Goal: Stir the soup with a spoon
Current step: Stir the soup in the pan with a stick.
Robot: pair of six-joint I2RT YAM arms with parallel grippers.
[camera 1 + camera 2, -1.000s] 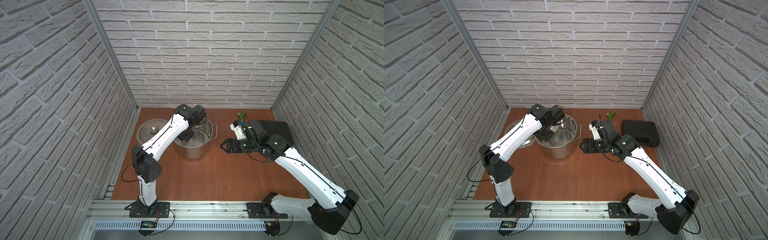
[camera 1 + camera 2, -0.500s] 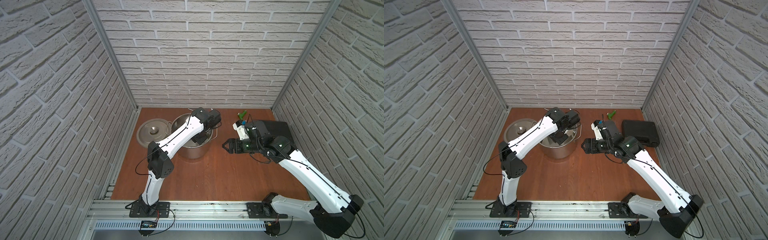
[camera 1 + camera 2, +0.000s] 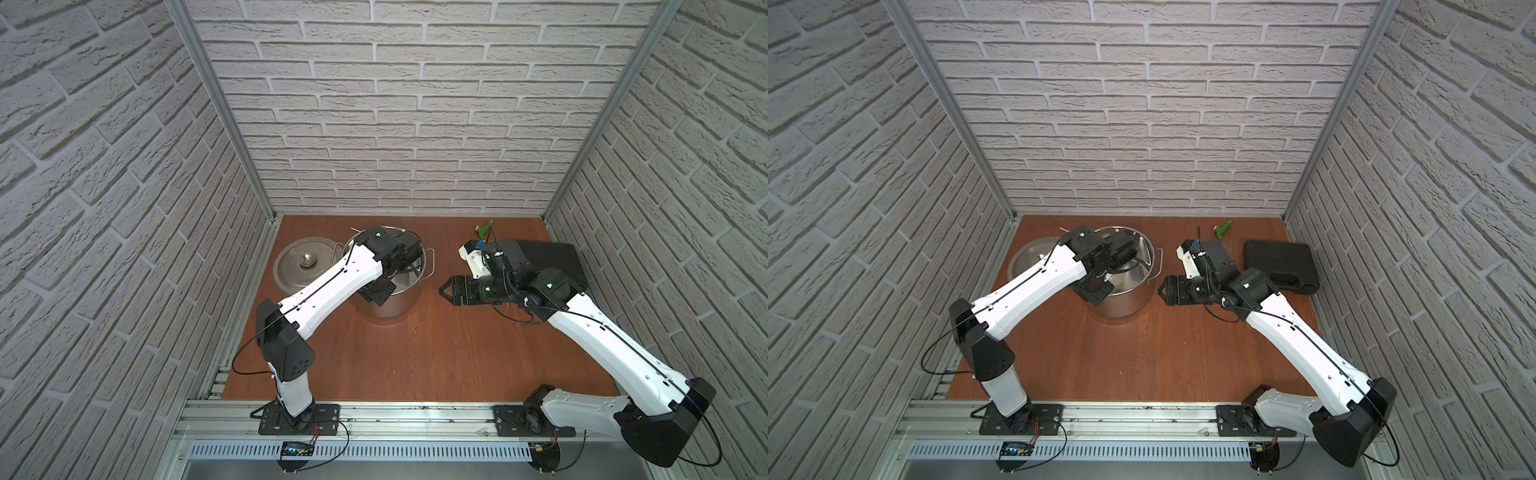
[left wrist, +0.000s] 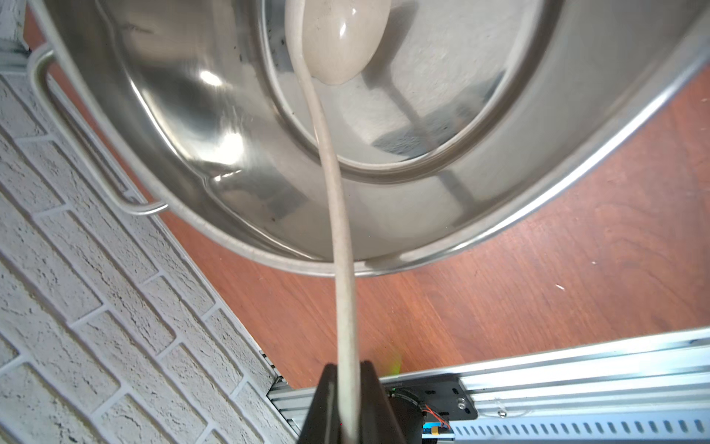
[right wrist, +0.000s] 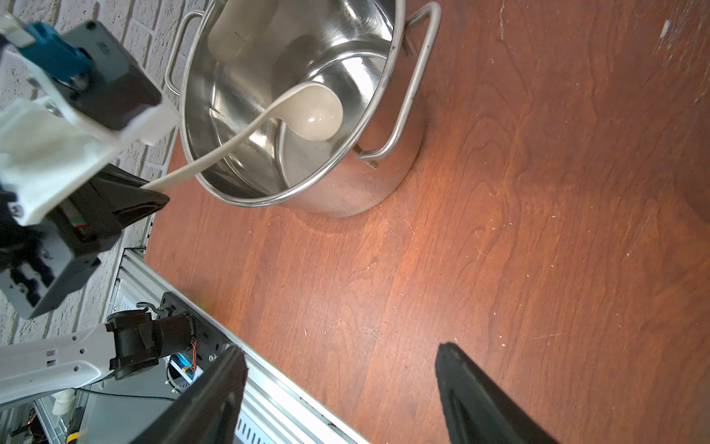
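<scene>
Grips the ladle [image 4: 328, 153] by the tip of its handle in the left gripper [image 4: 347, 372], jaws pinched tight on it. Slants the long handle across the rim of the stockpot [image 5: 338, 192], with the bowl straight ahead and low inside, near a bare steel floor. Shows no soup. Parks the right gripper [image 5: 340, 351] beside the pot, spread wide and empty. Shows the lid [image 3: 307, 266] flat alongside

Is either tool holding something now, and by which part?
The left tool holds the ladle by its thin handle, far from the bowl. The right tool is open, holding nothing.
</scene>
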